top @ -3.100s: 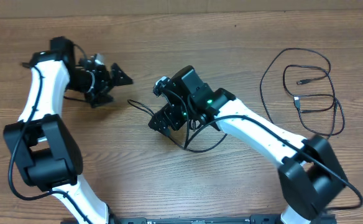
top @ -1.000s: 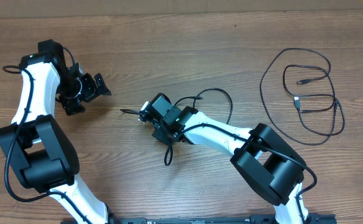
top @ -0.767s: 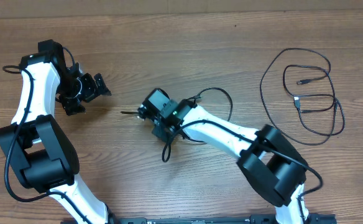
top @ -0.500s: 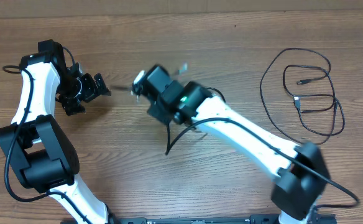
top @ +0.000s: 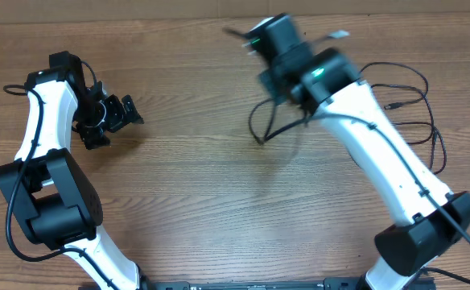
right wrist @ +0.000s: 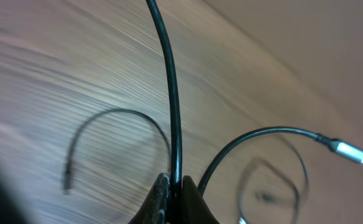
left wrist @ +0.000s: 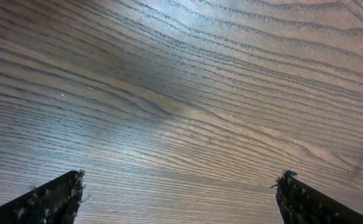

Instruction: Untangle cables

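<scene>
At nine o'clock the left gripper (top: 129, 111) gapes wide over the brown wood-grain table (top: 187, 217), holding nothing. Toward twelve, the right gripper (right wrist: 174, 185) pinches one thin black cable (right wrist: 171, 93) tight, slack trailing toward centre. Other looped black cables (top: 393, 105) lie at two o'clock.

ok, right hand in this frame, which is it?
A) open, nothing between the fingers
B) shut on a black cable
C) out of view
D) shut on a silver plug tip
B: in the wrist view the right hand has its fingers closed together on a thin black cable that runs up out of frame.
</scene>
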